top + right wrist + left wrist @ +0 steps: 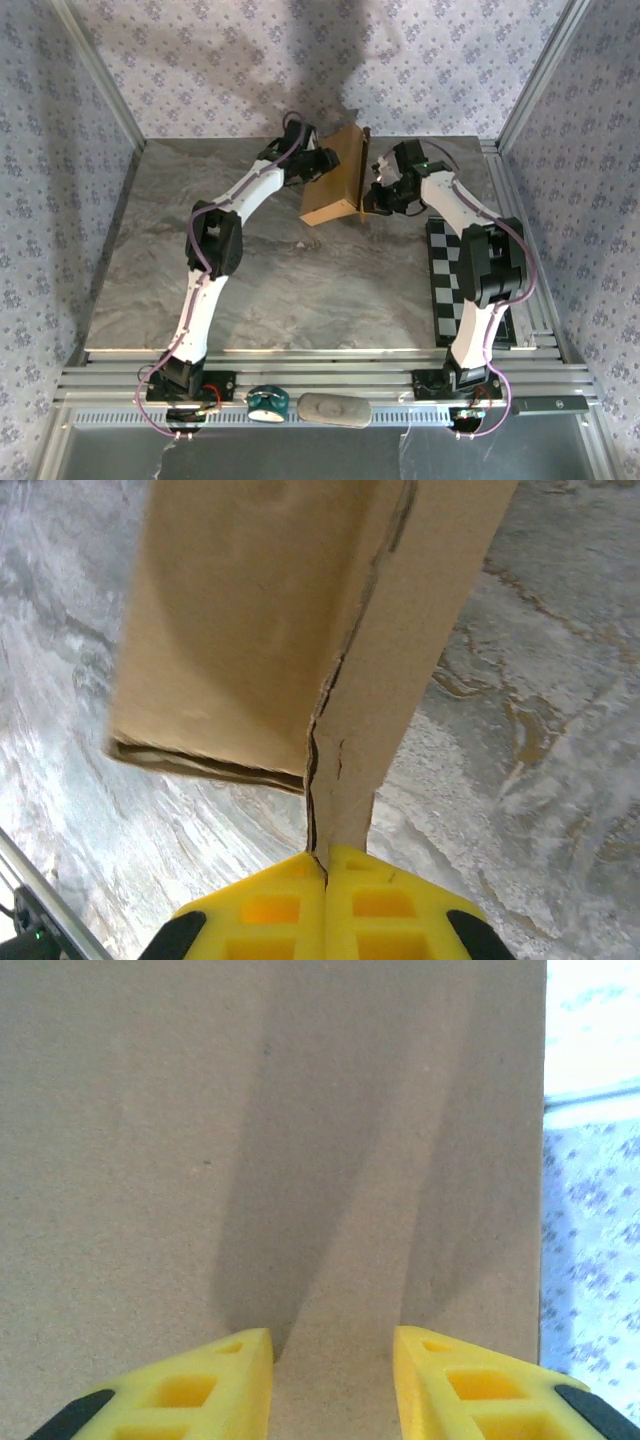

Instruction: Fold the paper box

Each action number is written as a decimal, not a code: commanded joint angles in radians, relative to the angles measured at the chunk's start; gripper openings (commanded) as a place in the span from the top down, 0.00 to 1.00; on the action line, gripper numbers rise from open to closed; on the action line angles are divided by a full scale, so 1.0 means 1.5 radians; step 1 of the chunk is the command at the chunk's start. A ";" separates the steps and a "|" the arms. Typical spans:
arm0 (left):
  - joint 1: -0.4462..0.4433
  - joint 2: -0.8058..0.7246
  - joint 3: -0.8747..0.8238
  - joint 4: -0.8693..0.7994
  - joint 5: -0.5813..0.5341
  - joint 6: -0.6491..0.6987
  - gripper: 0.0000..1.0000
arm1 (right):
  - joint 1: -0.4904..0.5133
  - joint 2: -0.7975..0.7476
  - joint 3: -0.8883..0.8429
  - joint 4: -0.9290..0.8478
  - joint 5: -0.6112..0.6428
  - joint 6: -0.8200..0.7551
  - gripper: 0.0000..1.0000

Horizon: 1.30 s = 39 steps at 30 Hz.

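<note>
- Paper box stood tilted up at the far middle of the table, between both arms.
- Left gripper: fingers apart, tips right at a flat cardboard panel.
- Right gripper: jaws clamped together on a flap's edge.

The plain tan-brown cardboard paper box is half folded and stands near 12 o'clock on the grey marbled table. One wide panel is raised almost upright, a lower panel slopes toward 7 o'clock, and a narrow flap shows a creased seam.
</note>
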<state>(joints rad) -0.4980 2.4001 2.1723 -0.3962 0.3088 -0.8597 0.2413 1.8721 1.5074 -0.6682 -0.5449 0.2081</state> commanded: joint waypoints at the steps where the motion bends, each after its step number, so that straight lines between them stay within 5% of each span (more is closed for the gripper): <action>1: -0.028 0.023 0.024 -0.105 -0.015 0.051 0.64 | -0.012 -0.040 -0.067 0.051 0.005 0.042 1.00; 15: -0.078 0.083 0.059 -0.230 -0.066 0.100 0.67 | -0.036 -0.047 -0.185 0.118 0.025 0.095 1.00; 25: -0.076 -0.072 -0.033 -0.247 -0.085 0.098 0.63 | -0.045 -0.043 -0.176 0.060 0.038 0.026 1.00; 31: -0.018 -0.087 0.091 -0.313 -0.118 0.102 0.59 | -0.045 -0.012 -0.131 0.024 0.020 -0.011 1.00; 35: 0.055 -0.027 0.197 -0.370 -0.182 0.117 0.59 | -0.045 -0.001 -0.101 0.003 0.031 -0.028 1.00; 39: 0.120 0.064 0.294 -0.313 -0.187 0.157 0.58 | -0.043 0.014 -0.077 -0.006 0.034 -0.032 1.00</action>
<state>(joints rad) -0.3763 2.3730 2.5370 -0.8623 0.0727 -0.6830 0.1764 1.8729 1.3495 -0.6319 -0.4931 0.1921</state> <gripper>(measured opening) 0.415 0.039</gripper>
